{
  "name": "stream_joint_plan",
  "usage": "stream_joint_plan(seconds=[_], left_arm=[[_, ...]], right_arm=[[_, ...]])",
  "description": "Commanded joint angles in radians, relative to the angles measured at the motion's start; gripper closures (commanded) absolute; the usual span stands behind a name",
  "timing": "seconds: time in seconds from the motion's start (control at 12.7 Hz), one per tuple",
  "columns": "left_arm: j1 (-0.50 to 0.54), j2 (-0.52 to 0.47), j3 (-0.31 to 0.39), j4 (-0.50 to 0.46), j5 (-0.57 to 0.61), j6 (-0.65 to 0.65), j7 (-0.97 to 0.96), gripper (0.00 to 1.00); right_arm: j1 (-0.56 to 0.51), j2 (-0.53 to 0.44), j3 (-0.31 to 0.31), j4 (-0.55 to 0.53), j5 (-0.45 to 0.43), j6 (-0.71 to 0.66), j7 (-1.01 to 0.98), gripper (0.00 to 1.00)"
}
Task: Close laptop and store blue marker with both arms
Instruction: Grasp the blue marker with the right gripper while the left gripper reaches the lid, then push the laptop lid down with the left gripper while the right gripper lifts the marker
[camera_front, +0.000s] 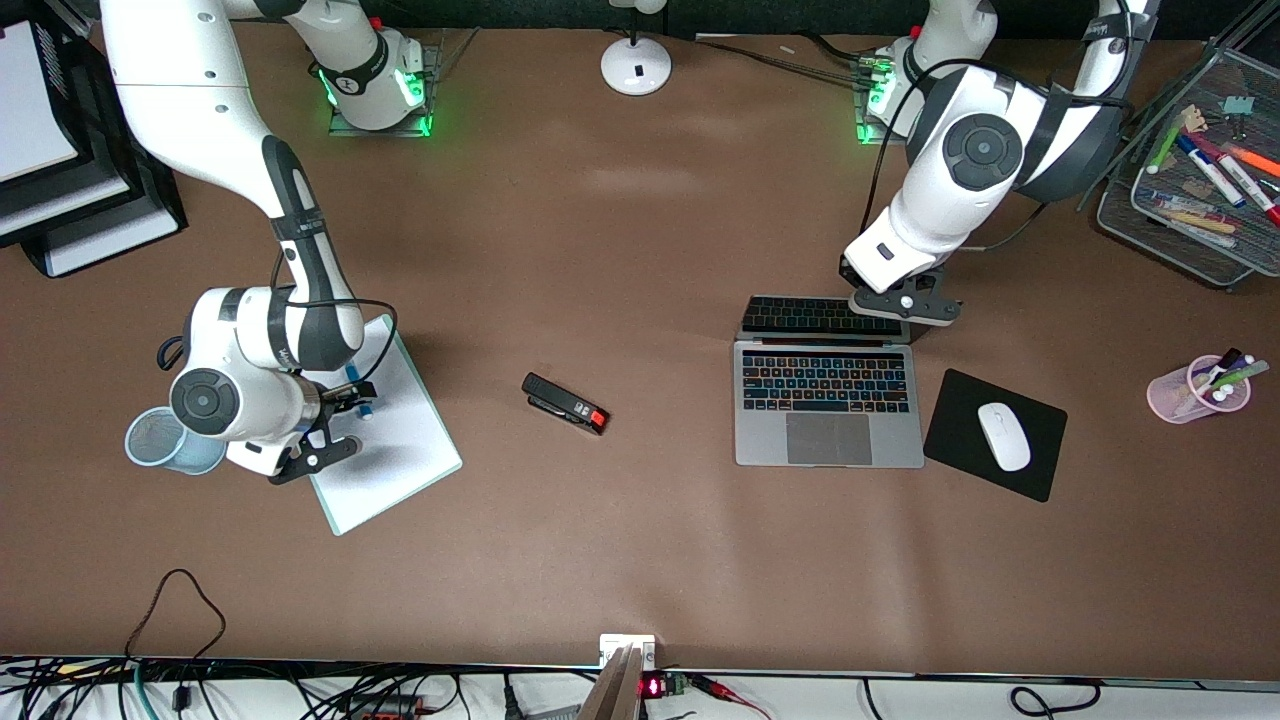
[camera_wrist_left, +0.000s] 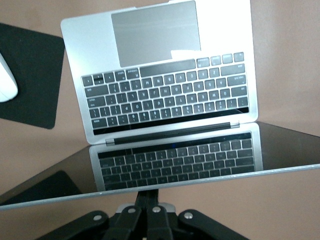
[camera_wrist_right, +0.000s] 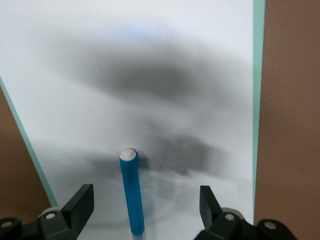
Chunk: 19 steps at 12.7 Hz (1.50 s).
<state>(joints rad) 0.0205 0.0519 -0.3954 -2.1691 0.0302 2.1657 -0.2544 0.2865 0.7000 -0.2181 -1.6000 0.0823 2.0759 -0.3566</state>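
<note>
From the front I see the laptop (camera_front: 828, 405) not yet shut, the left gripper (camera_front: 903, 305) closed at its screen's top edge, about twelve o'clock of the keys. My left wrist view shows the lid (camera_wrist_left: 175, 165) tilted over the keyboard. My right wrist view shows the right gripper (camera_wrist_right: 145, 210) spread wide around the blue marker (camera_wrist_right: 132, 192) on the whiteboard (camera_wrist_right: 150, 75), nothing stored.

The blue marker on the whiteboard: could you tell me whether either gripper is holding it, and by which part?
Nothing is held yet. The right gripper is open astride the blue marker lying on the whiteboard. The left gripper, shut, is at the laptop screen's top edge.
</note>
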Motion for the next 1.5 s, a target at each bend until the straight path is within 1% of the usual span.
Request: stream_joint_plan(seconds=[0.0,0.16,0.32,0.55,0.71,0.79,0.95,1.03,1.1,1.26,1.42], left_arm=[[0.030,0.006,-0.006,0.009,0.023,0.049,0.003,1.00],[0.038,0.009,-0.006,0.009,0.023,0.103,0.003,1.00],[0.047,0.032,-0.006,0.011,0.023,0.159,0.003,1.00],[0.047,0.074,-0.006,0.012,0.023,0.232,0.006,1.00],[0.047,0.100,-0.005,0.014,0.023,0.279,0.010,1.00],[0.047,0.117,-0.006,0.014,0.023,0.305,0.010,1.00],[0.047,0.140,-0.003,0.014,0.023,0.357,0.017,1.00],[0.047,0.153,-0.003,0.015,0.023,0.377,0.017,1.00],[0.047,0.167,-0.002,0.014,0.023,0.410,0.017,1.00],[0.047,0.193,0.000,0.017,0.023,0.460,0.018,1.00],[0.047,0.215,0.001,0.017,0.023,0.502,0.018,1.00]], right_arm=[[0.003,-0.010,0.011,-0.032,0.016,0.033,-0.016,0.17],[0.010,-0.010,0.013,-0.034,0.017,0.035,-0.013,0.27],[0.016,-0.010,0.013,-0.034,0.017,0.035,-0.005,0.30],[0.014,-0.001,0.013,-0.034,0.022,0.035,-0.005,0.31],[0.013,0.010,0.013,-0.034,0.022,0.036,-0.005,0.37],[0.011,0.010,0.013,-0.035,0.022,0.036,-0.005,0.37],[0.011,0.010,0.013,-0.041,0.022,0.036,-0.005,0.42],[0.013,0.010,0.013,-0.043,0.022,0.036,-0.005,0.45],[0.013,0.010,0.013,-0.043,0.022,0.036,-0.005,0.51],[0.013,0.010,0.013,-0.043,0.022,0.036,-0.005,0.56],[0.013,0.010,0.013,-0.043,0.024,0.036,-0.004,0.59]])
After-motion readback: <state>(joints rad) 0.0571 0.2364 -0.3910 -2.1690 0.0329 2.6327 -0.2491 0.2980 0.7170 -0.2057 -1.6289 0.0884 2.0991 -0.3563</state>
